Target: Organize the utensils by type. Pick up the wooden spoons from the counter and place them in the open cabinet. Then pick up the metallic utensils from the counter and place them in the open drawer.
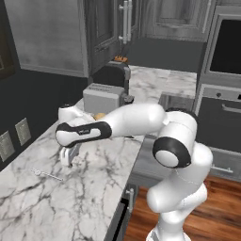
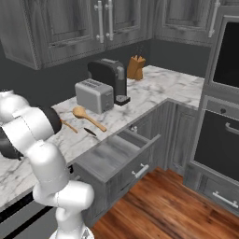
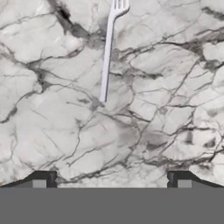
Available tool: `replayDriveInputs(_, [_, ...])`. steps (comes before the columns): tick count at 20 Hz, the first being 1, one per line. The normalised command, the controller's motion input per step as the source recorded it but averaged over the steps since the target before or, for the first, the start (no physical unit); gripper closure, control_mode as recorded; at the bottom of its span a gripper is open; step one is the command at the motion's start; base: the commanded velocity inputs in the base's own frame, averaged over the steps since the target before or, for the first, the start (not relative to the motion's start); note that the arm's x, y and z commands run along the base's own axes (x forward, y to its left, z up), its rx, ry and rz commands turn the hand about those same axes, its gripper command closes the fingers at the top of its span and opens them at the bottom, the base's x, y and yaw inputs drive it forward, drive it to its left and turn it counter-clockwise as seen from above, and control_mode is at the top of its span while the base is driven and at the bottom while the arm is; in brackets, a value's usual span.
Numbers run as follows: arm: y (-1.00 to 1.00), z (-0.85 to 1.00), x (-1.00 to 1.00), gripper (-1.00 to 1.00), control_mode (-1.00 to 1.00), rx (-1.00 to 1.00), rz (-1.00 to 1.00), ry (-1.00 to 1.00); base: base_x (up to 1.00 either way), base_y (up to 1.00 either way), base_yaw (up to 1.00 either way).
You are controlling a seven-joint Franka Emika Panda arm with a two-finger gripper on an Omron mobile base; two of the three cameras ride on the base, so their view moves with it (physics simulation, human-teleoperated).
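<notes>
The gripper (image 1: 69, 157) is hanging just above the bench (image 1: 89, 193), pointing down, its jaws standing wide apart and holding nothing. In the hand view the two dark fingertips (image 3: 43, 178) are framing bare marble, so the arm looks to be lining up for a pick rather than carrying anything.

Just ahead of the gripper, a silver fork (image 3: 108, 48) is lying flat on the marble, its handle end nearest the fingertips and its tines pointing away. The same fork (image 1: 47, 174) is showing in the left base view as a thin pale streak beside and slightly below the gripper. Lying flat and thin, it will probably call for a low, square descent across the handle.

Farther off, beyond the arm, the long wooden spoon (image 2: 87, 117) is resting on the bench in front of the toaster (image 2: 94, 95), with a slimmer spoon (image 2: 68, 125) and a small dark utensil (image 2: 90, 132) near it. None of them has been put away yet.

Below that stretch of bench, the open drawer (image 2: 116, 156) is standing pulled out and empty, ready to take the metal pieces. A shut cabinet (image 1: 96, 35) is hanging above the far end.
</notes>
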Motion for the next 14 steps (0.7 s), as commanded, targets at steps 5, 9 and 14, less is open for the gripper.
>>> replayDriveInputs(5, [0.36,-0.25,0.06,-1.0,-1.0,-0.01,0.0,0.0,0.0,0.0,0.0])
replayDriveInputs(9, [0.23,-0.13,0.0,-1.0,-1.0,0.0,0.0,0.0,0.0,0.0,0.0])
replayDriveInputs(14, [0.34,-0.2,0.0,-1.0,-1.0,0.0,0.0,-0.03,0.0,0.0,0.0])
